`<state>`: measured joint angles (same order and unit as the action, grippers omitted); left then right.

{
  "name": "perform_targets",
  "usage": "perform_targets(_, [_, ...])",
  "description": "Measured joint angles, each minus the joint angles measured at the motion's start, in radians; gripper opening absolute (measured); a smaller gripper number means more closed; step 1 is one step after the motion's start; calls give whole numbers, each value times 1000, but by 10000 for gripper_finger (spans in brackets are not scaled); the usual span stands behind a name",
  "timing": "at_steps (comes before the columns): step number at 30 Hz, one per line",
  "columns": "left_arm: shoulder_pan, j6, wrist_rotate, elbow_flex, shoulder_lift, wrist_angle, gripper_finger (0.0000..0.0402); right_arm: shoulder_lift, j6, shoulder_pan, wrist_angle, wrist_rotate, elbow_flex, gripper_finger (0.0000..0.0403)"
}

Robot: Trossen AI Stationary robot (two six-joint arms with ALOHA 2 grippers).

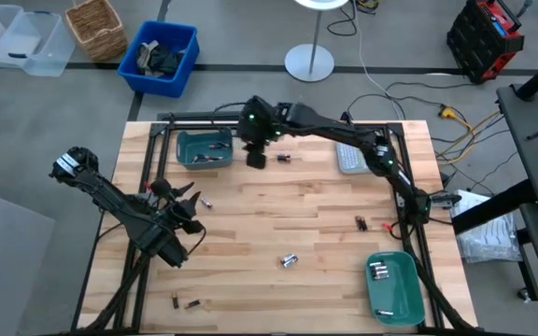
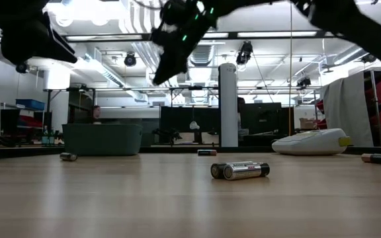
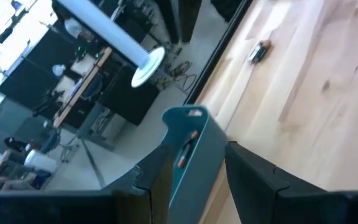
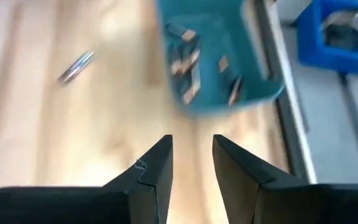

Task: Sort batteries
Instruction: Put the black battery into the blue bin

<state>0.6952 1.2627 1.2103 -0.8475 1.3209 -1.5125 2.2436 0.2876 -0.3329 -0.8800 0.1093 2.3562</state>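
batteries (image 1: 290, 260): small cylindrical cells scattered over the worktop (image 1: 288, 215). a silvery pair lies touching at lower centre of the high view; two dark ones sit at lower left (image 1: 186, 302), one near the left arm (image 1: 206, 202), two right of the top-left tray (image 1: 284, 157), two coppery ones at mid right (image 1: 361, 222). more already lie in the teal tray at top left (image 1: 204, 147) and in the teal tray at lower right (image 1: 395, 286).

handling, as a judgement: hard, smooth metal cans, dense for their size, not fragile, but round, so likely to roll or squirt out of a poor pinch. best taken across the middle of the barrel, jaws square to its long axis; the touching pair may need parting first.

right gripper (image 4: 191, 158): above the worktop just beside the top-left tray, jaws apart, nothing between them. left gripper (image 3: 194, 165): at the left of the worktop, raised, jaws apart and empty.

surface: pale wood planks, flat, bare between cells, framed by black rails. a grey-white label maker (image 1: 348, 157) rests at upper right.

room: grey floor, blue bin (image 1: 161, 58) and wicker basket (image 1: 94, 26) beyond the top edge, white lamp base (image 1: 308, 62), cables.
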Motion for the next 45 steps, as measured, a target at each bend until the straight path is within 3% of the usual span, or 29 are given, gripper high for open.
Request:
perform_targets(5, [-2,-220,18,-34,0,122,127,-142,-8,64,-271,4,-5,86])
perform_targets(9, [-4,-355,64,-84,0,187,127,-262,-62,142,-331,-2,-37,67])
perform_targets(13, [-5,-435,62,-135,-1,211,127,-384,-100,239,-312,-17,-140,53])
perform_targets(17, [-6,-522,-14,-175,-2,285,127,-524,-149,340,-247,-157,-298,48])
perform_targets(22, [-9,-740,-120,-184,-2,546,127,-681,-216,433,-145,-266,-528,47])
perform_targets(29, [-49,-971,-269,-178,0,816,127,-858,-295,488,-33,-304,-797,47])
perform_targets(36, [-144,-1034,-371,-177,1,870,127,-969,-610,488,-142,-435,-962,47])
perform_targets(40, [-223,-1077,-433,-171,1,891,127,-999,-832,488,-252,-446,-1027,47])
perform_targets(45, [-295,-1106,-435,-145,1,890,127,-1006,-1022,488,-360,-446,-1083,47])
